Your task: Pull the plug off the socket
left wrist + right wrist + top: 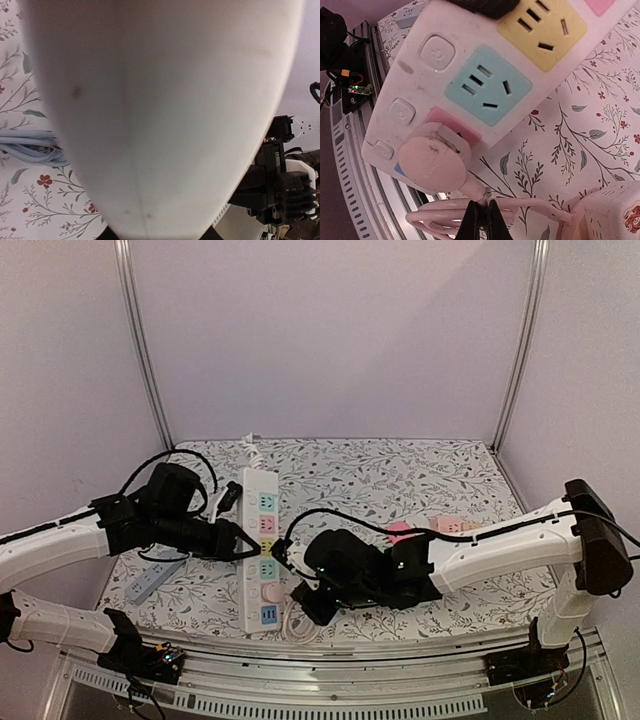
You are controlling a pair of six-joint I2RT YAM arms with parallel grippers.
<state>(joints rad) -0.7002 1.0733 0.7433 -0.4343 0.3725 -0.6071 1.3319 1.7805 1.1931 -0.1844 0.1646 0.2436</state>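
Now, plug [434, 159]: it is seated in the pink socket [451, 122] of the power strip [262, 485], next to the strip's near end, and no gap is seen at its base.
Power strip: it is held up above the flowered table [400, 480], with its long axis run from the near edge toward the back wall.
Plug direction: its round, domed back is turned up and its pins are driven down into the strip face, so the pull line is judged to be straight up off that face.
Cord [470, 187]: it is led out of the plug's side toward the near edge, then looped on the table.
Handling: the plug is judged light, hard and smooth and held only by friction. The cord is soft and likely to be strained if it is tugged.
Hold: the rim of the round body is best pinched, not the cord.
Left gripper [243, 540]: it is clamped on the strip's left edge at mid-length. A dark finger is seen on the top face, and its wrist view is filled by the white body.
Right gripper [481, 210]: its fingers are pressed together just at the cord below the plug. Whether the cord is caught cannot be told.
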